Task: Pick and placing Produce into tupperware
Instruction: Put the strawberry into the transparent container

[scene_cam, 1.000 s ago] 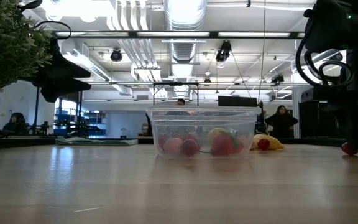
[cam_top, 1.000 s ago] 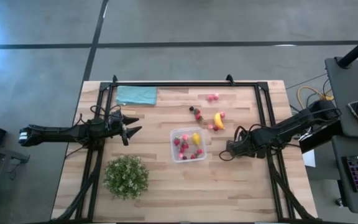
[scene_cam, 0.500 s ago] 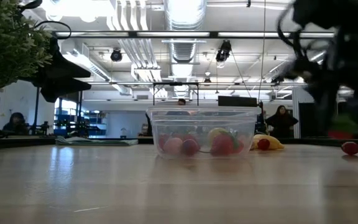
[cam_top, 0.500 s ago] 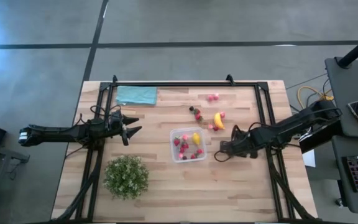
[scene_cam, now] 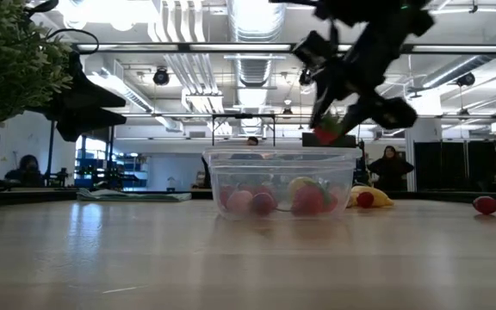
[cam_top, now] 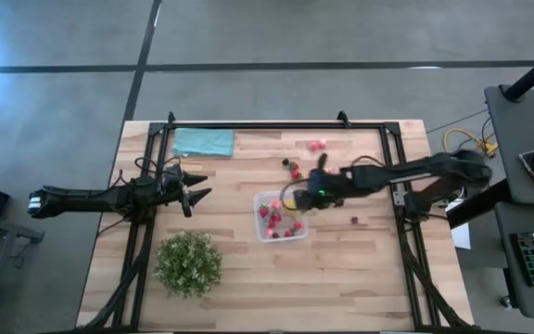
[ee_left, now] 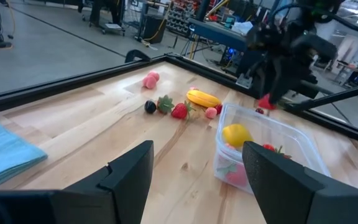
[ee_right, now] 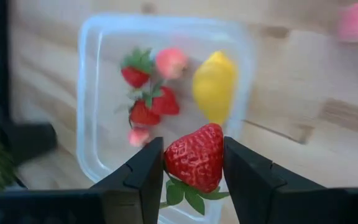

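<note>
Two dark fingers of the right gripper (ee_right: 193,165) clamp a red strawberry with green leaves (ee_right: 194,156), held above the clear square plastic container (ee_right: 98,81); below it lie a yellow lemon (ee_right: 214,86) and more strawberries. Well apart, the left gripper (cam_top: 191,194) waits, fingers apart.

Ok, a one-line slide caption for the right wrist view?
Right end effector holding a strawberry above the clear tupperware already containing a lemon and berries.

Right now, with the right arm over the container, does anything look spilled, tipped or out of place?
Nothing spilled or tipped. The tupperware sits upright with the lemon and berries inside. The right gripper holds a strawberry above it. One red fruit lies alone on the table, apart from the other loose produce.
</note>
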`<act>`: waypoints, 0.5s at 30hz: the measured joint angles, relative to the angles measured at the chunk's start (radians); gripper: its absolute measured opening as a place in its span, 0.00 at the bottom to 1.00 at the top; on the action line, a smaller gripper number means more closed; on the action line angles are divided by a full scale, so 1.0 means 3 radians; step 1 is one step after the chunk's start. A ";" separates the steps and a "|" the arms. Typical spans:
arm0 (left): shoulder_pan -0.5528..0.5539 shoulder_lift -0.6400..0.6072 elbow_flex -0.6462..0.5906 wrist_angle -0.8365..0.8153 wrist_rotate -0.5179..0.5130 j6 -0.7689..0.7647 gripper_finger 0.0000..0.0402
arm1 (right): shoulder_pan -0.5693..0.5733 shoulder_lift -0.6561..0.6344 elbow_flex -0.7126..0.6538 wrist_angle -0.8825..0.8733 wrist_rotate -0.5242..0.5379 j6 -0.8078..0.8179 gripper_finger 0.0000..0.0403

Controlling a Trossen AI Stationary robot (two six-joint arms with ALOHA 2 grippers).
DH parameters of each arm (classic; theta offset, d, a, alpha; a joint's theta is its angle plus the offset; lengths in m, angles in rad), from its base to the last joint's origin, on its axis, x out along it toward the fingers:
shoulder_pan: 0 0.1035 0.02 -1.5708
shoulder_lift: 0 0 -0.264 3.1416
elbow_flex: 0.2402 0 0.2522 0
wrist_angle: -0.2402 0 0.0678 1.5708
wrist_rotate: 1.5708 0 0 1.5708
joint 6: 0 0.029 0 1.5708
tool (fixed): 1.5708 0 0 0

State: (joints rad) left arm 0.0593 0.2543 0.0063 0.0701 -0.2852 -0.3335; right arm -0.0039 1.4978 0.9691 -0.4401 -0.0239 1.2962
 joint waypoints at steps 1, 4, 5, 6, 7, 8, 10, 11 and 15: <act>0.0001 -0.0002 0.0000 -0.0001 0.0000 0.0001 0.58 | -0.0011 0.0139 0.0116 0.0004 -0.0064 -0.0122 0.36; 0.0001 0.0001 -0.0001 0.0000 0.0000 0.0001 0.58 | -0.0013 0.0520 0.0492 -0.0008 -0.0131 -0.0406 0.36; 0.0000 0.0000 0.0000 0.0000 0.0000 0.0001 0.58 | -0.0013 0.0626 0.0624 -0.0023 -0.0149 -0.0479 0.36; 0.0001 -0.0004 0.0000 0.0000 0.0000 0.0001 0.58 | -0.0013 0.0741 0.0754 -0.0083 -0.0171 -0.0538 0.36; 0.0001 -0.0003 0.0000 0.0001 0.0000 0.0001 0.58 | -0.0013 0.0837 0.0882 -0.0190 -0.0180 -0.0606 0.36; 0.0001 0.0001 0.0000 0.0001 0.0000 0.0000 0.58 | -0.0012 0.0926 0.0999 -0.0334 -0.0170 -0.0690 0.36; 0.0001 -0.0001 0.0000 0.0000 0.0000 0.0001 0.58 | -0.0011 0.1086 0.1240 -0.0695 -0.0066 -0.0915 0.38; 0.0001 -0.0001 0.0000 0.0001 0.0000 0.0001 0.58 | -0.0009 0.1146 0.1348 -0.0882 -0.0013 -0.1033 0.39; 0.0000 -0.0002 0.0000 0.0000 0.0000 0.0001 0.58 | 0.0024 0.1257 0.1604 -0.1281 0.0116 -0.1301 0.47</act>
State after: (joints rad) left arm 0.0594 0.2537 0.0063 0.0700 -0.2852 -0.3332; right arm 0.0033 1.8748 1.4502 -0.8243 0.0108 0.9059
